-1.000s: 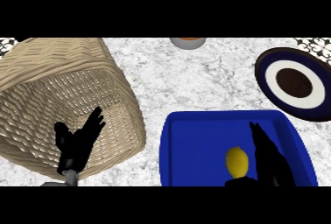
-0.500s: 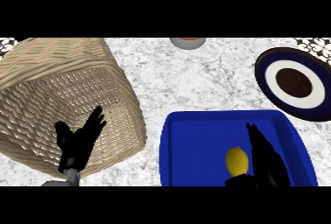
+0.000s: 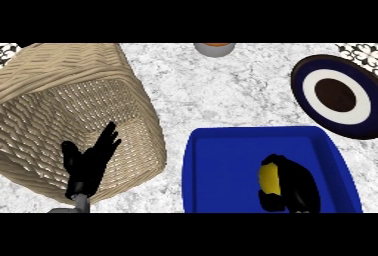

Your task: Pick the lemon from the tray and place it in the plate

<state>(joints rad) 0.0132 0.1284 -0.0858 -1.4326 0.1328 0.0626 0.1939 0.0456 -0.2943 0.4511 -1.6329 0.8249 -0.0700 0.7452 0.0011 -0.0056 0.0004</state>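
Lower right: smooth yellow lemon (image 3: 269,179) in glossy blue tray (image 3: 221,170), right hand (image 3: 295,185) curled around it. Upper right: round ringed plate (image 3: 336,95). Left: woven basket (image 3: 66,100) under open left hand (image 3: 88,162). Marbled table (image 3: 221,90).

Yellow lemon (image 3: 269,179) in blue tray (image 3: 221,170); navy plate (image 3: 336,95) ringed white, brown centre; tan woven basket (image 3: 66,110).

Views: I have one, the head view.
Position: above the counter (image 3: 221,95), where my head sits.
Direction: steeply down; forearms enter from the lower edge.
Nearness: close; the basket (image 3: 66,115) and blue tray (image 3: 221,165) fill much of it, and the plate (image 3: 336,97) is cut by the right edge.
Overlap: none, no second view.
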